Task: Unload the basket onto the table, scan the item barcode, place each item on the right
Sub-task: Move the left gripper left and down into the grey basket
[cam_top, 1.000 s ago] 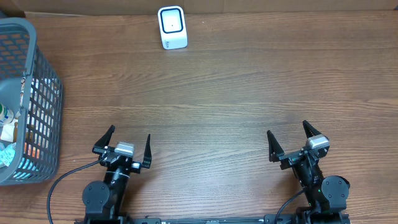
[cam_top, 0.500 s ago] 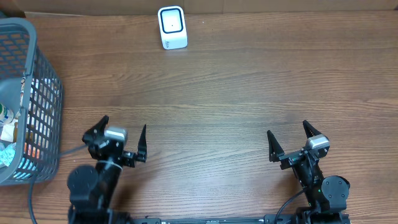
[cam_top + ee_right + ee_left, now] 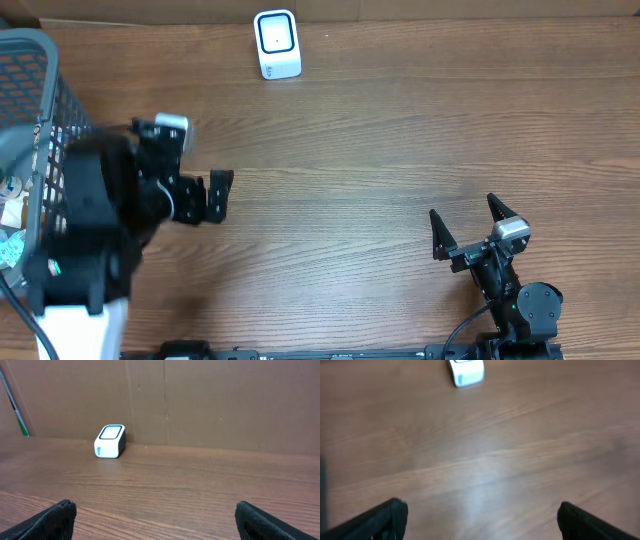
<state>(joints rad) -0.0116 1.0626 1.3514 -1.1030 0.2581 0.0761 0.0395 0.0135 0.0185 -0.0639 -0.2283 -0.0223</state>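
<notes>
Brown wood-grain table ran back to a cardboard wall, with the white barcode scanner standing near that far edge and a grey wire basket of packaged items at the left edge. The left gripper hung above the table just beside the basket, fingers wide apart and holding nothing. The right gripper sat low at the near right, well apart from the scanner, fingers likewise spread and empty.

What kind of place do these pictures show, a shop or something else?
Probably a mock checkout in a lab, not a real store: a white barcode scanner stands on a wooden table, a gray shopping basket holding goods sits at the side, and plain cardboard forms the back wall.
</notes>
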